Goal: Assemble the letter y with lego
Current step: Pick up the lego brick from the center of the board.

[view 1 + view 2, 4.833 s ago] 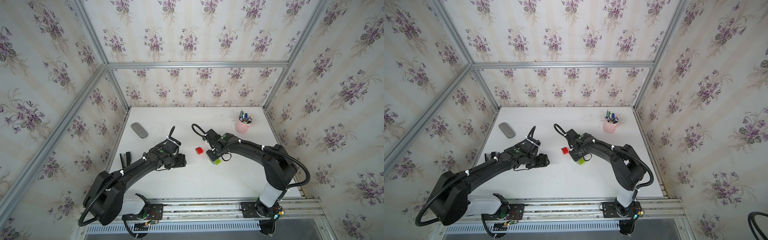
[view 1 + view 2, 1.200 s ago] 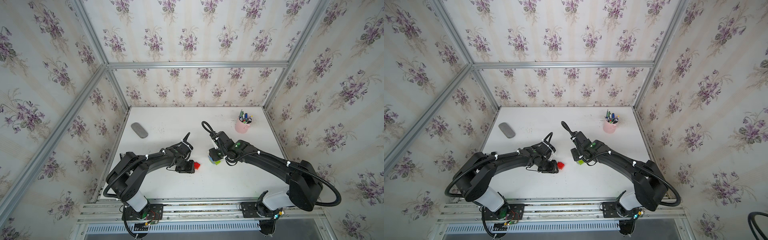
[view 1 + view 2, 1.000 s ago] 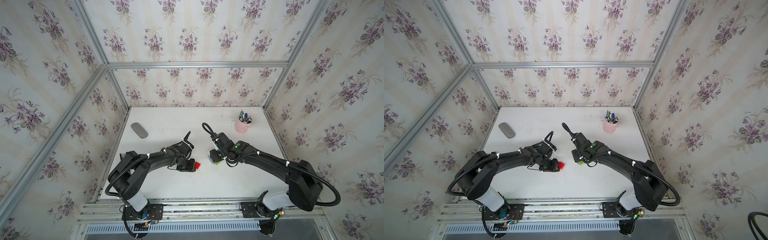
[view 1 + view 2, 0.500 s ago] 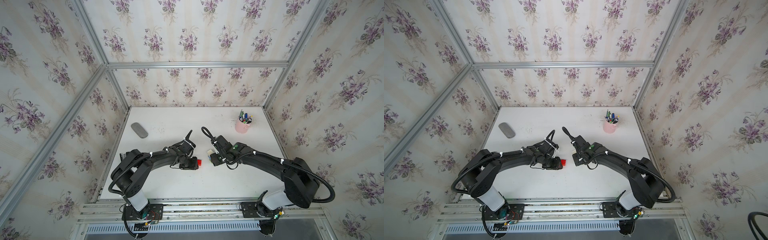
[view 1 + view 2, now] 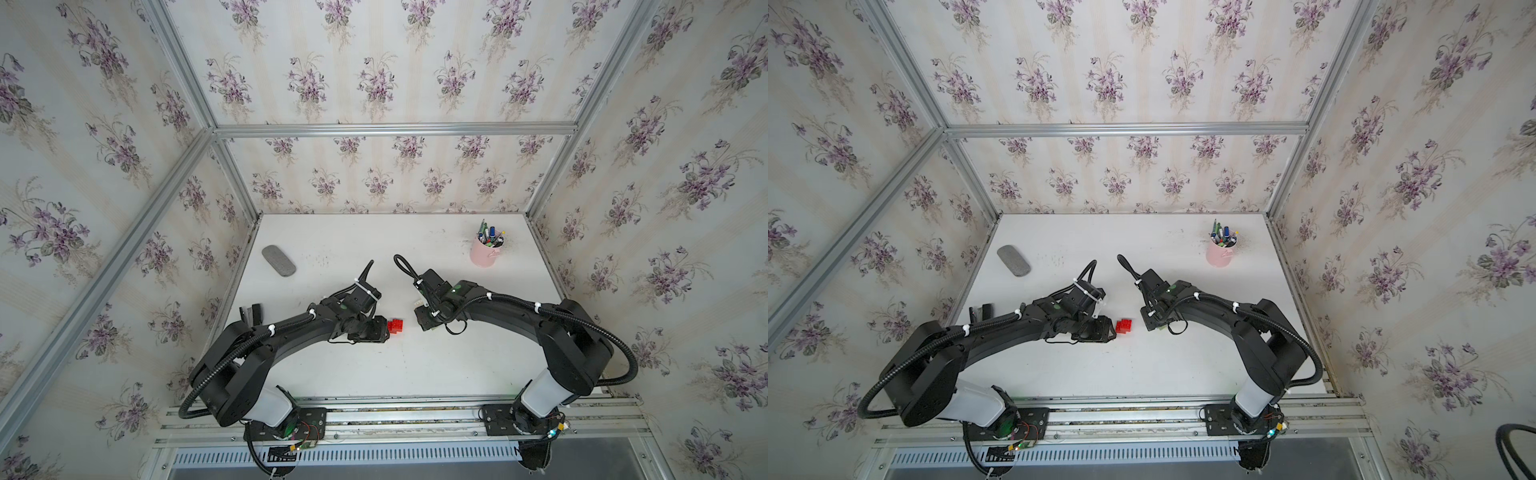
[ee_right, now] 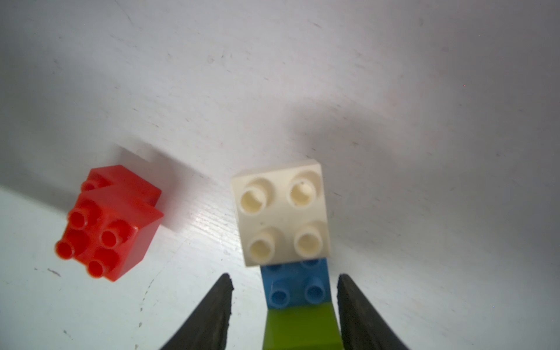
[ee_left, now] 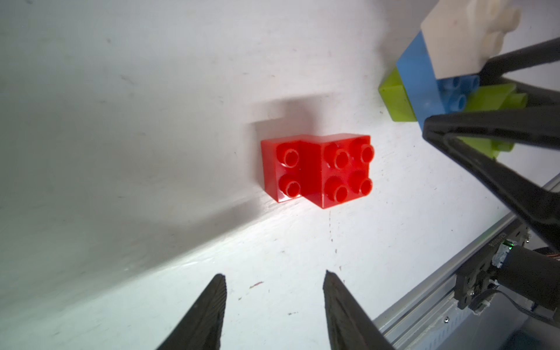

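Parted a moment ago, the left gripper (image 7: 274,278) has let go of the red stem (image 7: 316,169). Its jaws now stand apart and empty, drawn back just short of the two joined red bricks, which sit studs-up on the table (image 5: 415,365). Near them, not touching, rests the fork (image 6: 281,212) of blue, lime-green and cream-white bricks. The right gripper (image 6: 285,280) straddles it with jaws apart, bare table showing beside one finger, so probably no firm pinch. Stem and fork look ready; pressing them together remains.
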Available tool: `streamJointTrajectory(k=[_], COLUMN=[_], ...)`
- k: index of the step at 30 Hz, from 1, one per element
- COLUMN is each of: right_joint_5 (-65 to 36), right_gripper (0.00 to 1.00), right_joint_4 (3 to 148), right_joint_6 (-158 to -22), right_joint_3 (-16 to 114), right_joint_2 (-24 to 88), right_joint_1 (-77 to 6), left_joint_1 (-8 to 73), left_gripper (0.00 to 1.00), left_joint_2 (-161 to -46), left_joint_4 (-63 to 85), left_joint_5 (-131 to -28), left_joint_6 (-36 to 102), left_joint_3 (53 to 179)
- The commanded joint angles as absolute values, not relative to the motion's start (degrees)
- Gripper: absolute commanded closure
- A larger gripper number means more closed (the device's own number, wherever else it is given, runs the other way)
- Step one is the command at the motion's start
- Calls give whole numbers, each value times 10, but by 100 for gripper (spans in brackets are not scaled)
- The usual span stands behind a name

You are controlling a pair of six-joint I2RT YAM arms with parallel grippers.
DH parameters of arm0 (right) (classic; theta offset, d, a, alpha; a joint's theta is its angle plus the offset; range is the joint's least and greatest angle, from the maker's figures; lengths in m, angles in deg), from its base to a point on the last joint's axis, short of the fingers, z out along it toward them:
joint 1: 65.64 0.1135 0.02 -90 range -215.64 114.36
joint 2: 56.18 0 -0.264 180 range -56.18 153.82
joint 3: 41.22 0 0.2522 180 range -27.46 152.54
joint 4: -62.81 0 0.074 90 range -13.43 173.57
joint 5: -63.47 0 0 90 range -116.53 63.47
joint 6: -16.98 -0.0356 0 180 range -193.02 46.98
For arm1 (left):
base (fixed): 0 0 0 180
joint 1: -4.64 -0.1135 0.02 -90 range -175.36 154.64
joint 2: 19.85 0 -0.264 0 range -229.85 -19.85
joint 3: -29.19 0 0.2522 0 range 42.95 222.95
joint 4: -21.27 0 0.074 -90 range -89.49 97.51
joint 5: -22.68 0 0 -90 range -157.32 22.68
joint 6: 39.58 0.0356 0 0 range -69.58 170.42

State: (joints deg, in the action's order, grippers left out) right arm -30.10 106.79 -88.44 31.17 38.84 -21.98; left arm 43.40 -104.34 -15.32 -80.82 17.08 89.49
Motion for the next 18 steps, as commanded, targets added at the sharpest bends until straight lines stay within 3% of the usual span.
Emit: streamJointTrajectory(k=[1, 7, 15, 18], right_joint_5=[-302, -300, -304, -308], right_gripper=[45, 50, 64, 64], right_joint_4=[1061, 1056, 1054, 1054], right_joint_6=[-881, -879, -880, -882], right_joint_3=[315, 319, 322, 323], right_joint_2=[402, 418, 436, 443], right_joint_1=[-220, -219, -219, -220], left_joint_1=[422, 404, 394, 394], left_gripper=[46, 46, 46, 42], left_joint_2=[-1038, -1048, -1052, -1055], left_joint_4=[-160, -160, -159, -155], left_joint_5=[-799, -805, -806, -812], left_joint_6=[174, 183, 186, 185], left_joint_3=[900, 915, 916, 918])
